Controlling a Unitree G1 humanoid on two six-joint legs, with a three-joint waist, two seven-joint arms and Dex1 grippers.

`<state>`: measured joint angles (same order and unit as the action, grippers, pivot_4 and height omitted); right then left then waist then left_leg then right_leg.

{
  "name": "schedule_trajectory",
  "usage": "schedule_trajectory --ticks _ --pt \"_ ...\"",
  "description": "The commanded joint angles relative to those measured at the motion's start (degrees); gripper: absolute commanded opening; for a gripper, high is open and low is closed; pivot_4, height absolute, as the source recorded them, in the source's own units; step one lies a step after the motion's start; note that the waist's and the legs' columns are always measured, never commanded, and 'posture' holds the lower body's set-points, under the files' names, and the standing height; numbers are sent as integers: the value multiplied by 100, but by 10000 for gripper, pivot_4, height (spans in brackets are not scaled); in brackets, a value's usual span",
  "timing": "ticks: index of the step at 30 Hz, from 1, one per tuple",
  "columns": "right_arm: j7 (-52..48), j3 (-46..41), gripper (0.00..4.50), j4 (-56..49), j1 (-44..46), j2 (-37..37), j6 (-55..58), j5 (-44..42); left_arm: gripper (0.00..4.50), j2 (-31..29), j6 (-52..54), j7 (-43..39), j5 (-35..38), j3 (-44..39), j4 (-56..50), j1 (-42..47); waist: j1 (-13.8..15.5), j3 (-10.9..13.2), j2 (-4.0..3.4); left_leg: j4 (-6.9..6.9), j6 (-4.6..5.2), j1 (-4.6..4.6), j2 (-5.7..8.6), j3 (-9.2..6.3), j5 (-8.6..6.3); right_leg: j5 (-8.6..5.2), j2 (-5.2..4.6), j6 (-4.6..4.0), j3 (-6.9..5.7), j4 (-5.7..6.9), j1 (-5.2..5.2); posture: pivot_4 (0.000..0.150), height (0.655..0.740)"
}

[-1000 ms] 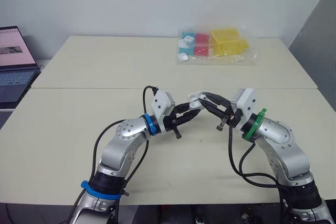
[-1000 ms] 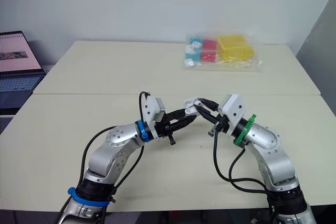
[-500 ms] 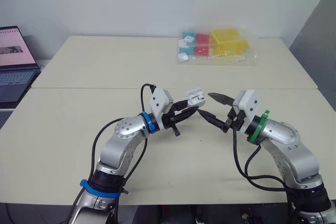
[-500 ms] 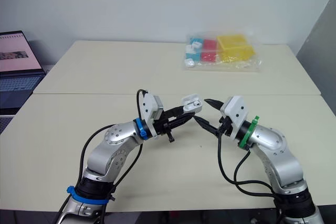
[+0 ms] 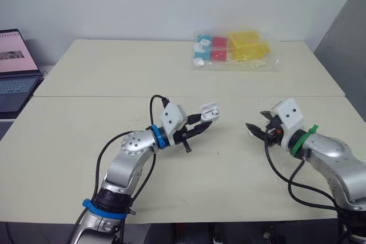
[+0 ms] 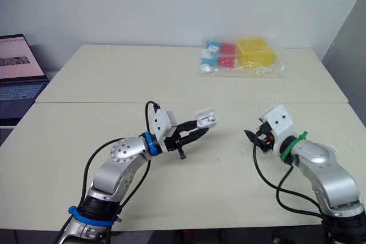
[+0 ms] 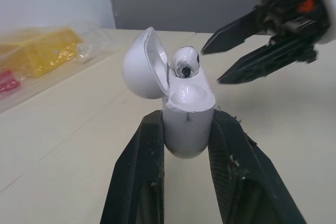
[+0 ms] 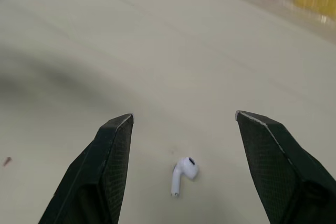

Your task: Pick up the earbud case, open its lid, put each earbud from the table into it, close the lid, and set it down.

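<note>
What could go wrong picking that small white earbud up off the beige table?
The small white earbud lies flat on the beige table in front of the open right gripper; it may skid away when pinched. The white earbud case, held in the left gripper with its lid open, could drop its seated earbud if jolted.

The left gripper (image 5: 200,124), its arm bent inward, clamps the earbud case (image 7: 188,127), while the right gripper (image 8: 184,116) hangs wide open, well apart.

I see bright, soft, even light on the table (image 5: 86,84). The laptop screen (image 5: 14,50) glows at 10 o'clock. The plastic bag (image 5: 234,50) shines a little at 1 o'clock.
</note>
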<state>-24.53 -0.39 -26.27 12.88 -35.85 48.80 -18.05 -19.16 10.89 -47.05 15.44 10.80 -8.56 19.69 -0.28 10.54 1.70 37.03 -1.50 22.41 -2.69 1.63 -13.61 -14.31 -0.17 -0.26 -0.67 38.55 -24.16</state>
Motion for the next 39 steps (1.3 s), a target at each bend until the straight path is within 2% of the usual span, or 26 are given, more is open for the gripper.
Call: schedule_trajectory --ticks 1,9,13,18,21,26,27,32,35,39 --pt "268 61 32176 365 278 131 127 243 7820 -22 -171 -64 -4 10 -111 26 4 0 0 -1 0 4 0 -1 0 0 0 0 -2 -3 -1 1500 7400" --pt "368 132 32176 1347 567 482 -116 491 7820 -30 -234 -69 -34 -10 -50 39 2 0 0 -5 1 21 1 -2 -1 2 0 3 -5 -28 -3 1500 7400" --pt "379 143 32176 1562 574 575 -249 571 7820 -39 -210 -62 -34 -7 -110 -2 -4 -1 -1 -7 2 28 0 -1 -1 8 1 13 -4 -47 -3 1500 7400" --pt "288 31 32176 1435 471 637 141 420 7820 -86 -205 -60 -30 -34 -135 -45 -3 -1 -1 -5 2 28 0 1 -1 12 0 19 -2 -50 -2 1500 7400" --pt "290 -188 23698 1238 396 719 732 156 7820 -104 -199 -53 -29 -37 -135 -49 2 -1 -2 -5 2 28 0 -2 -1 12 1 19 -3 -48 -1 1500 7400" --pt "314 -309 6013 1108 387 768 1015 9 7820 -115 -200 -54 -29 -40 -141 -65 4 -2 -2 -5 2 32 1 -3 -1 13 -1 20 -3 -53 -1 1500 7400" --pt "292 -281 4289 1095 370 731 979 28 7820 -120 -203 -57 -34 -35 -139 -68 4 -2 -2 -5 2 32 2 -2 -1 13 -1 21 -3 -54 -1 1500 7400" --pt "-239 -151 4342 789 317 396 670 -58 7820 -161 -207 -85 -52 -20 -169 -84 4 -2 -3 -5 2 33 2 -3 -1 13 0 21 -4 -55 -1 1500 7400" --pt "-1332 130 4342 447 163 -467 90 -133 7820 -202 -179 -84 -42 -18 -247 -173 3 -1 -7 -6 2 37 5 -3 -2 13 -1 21 -3 -57 -4 1500 7400" --pt "-3101 393 4342 597 -24 -1687 -1363 -63 7820 -262 -169 -90 -54 13 -358 -289 5 0 -6 -2 4 34 2 -4 -3 13 1 22 -6 -61 -1 1500 7400"
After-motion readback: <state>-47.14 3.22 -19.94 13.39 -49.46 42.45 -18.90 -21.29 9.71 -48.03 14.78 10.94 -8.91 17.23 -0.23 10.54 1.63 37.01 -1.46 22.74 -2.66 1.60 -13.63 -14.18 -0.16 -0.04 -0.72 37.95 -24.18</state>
